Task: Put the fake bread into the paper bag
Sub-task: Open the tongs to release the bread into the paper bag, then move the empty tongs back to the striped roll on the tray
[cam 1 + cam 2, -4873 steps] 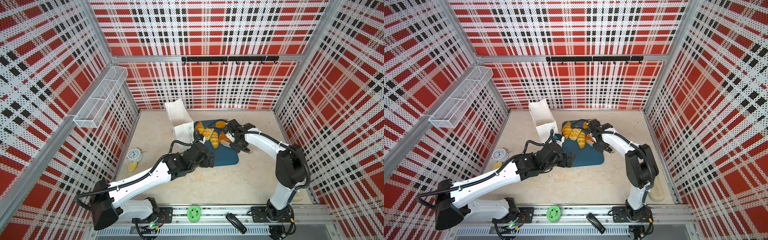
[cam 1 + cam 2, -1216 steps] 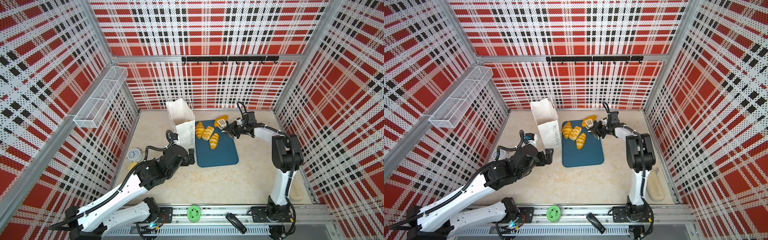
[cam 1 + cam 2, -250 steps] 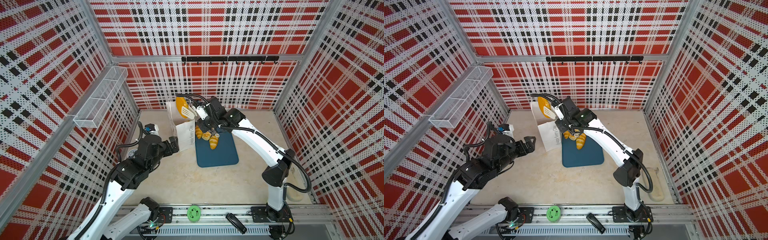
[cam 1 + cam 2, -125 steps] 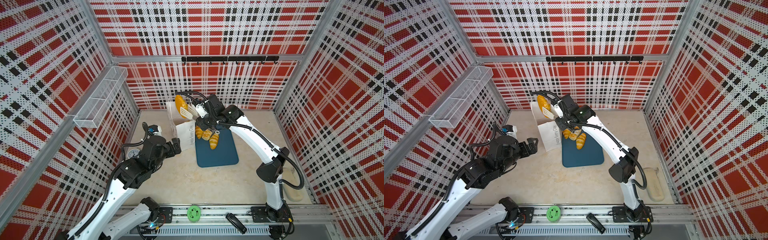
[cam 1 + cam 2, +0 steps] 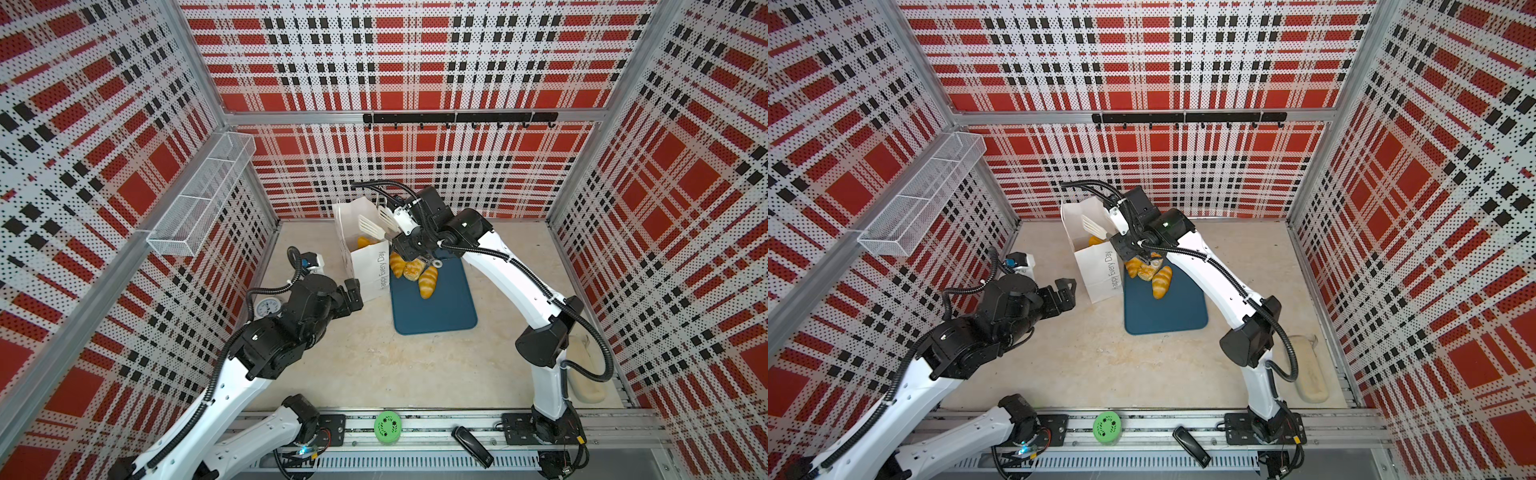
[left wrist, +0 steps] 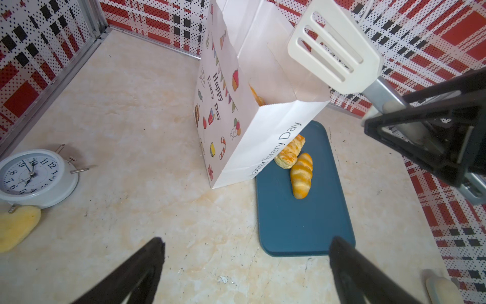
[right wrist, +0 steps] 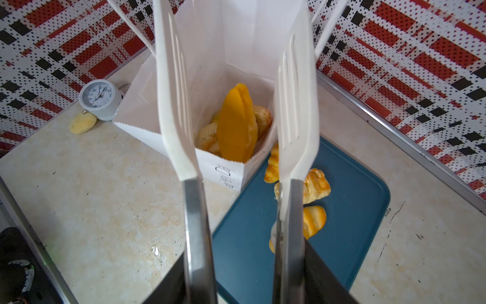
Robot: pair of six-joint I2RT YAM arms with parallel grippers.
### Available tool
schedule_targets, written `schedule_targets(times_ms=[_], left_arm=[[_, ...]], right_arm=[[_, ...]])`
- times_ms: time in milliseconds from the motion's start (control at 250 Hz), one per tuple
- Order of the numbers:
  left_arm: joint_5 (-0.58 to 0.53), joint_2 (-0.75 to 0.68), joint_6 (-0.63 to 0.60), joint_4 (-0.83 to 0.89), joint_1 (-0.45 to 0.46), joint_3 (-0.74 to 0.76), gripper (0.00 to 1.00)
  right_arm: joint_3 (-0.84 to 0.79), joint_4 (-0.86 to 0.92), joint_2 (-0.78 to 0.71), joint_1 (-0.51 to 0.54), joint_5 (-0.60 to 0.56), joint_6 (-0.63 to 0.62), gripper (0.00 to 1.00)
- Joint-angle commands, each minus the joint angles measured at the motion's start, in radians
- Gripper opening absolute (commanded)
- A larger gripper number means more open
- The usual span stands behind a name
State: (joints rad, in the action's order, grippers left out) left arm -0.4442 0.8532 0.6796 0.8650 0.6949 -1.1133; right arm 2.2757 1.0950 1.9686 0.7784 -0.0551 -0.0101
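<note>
Rail point(image 5: 428, 422) comes first, at the front, with one round green lid point(image 5: 387, 426) and one black bar point(image 5: 471, 445) on it. The left gripper point(image 6: 246, 240) hangs over the pale stony table point(image 6: 147, 131) with its jaws spread wide, and nothing is in it. One white clock point(image 6: 34, 176) sits by the left wall, just beside one bumpy yellow lump point(image 6: 15, 229).

Next is one flat dark blue tray point(image 5: 432, 311) with round corners. Three pieces of fake bread point(image 5: 428, 282) lie close together at its far end: a stripy loaf, a flaky square puff and a curly one, all golden.

Just beside the tray stands one tall white paper bag point(image 5: 368, 270), open at the top, with grey letters on its side. At least three more breads sit inside, and a smooth orange bread point(image 7: 236, 123) stands on its end on top.

The right gripper point(image 5: 409, 243) grips one pair of tongs point(image 7: 297, 105) by the metal handles. The white slotted blades hang over the bag's mouth, partly open, with nothing between them.

One wire basket point(image 5: 199, 199) and one black hook bar point(image 5: 457, 118) hang on the checked walls.
</note>
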Motion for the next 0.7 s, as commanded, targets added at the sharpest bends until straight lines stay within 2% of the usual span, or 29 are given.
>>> schedule_targets(times_ms=[0,244,436,696], left_arm=[[-0.102,-0.003,0.033,0.015,0.052,-0.001,0.99],[-0.216,-0.002,0.114,0.008,0.165,0.047,0.99],[-0.246,-0.005,0.156,0.003,0.226,0.095,0.99],[-0.241,0.035,0.256,-0.04,0.301,0.171,0.99]], right_arm=[[-0.089,-0.044,-0.157,-0.001,-0.053,0.013,0.55],[-0.396,-0.046,-0.358,-0.027,-0.123,0.111,0.57],[-0.608,-0.056,-0.476,-0.036,-0.175,0.201,0.58],[-0.833,-0.053,-0.512,-0.047,-0.16,0.317,0.58]])
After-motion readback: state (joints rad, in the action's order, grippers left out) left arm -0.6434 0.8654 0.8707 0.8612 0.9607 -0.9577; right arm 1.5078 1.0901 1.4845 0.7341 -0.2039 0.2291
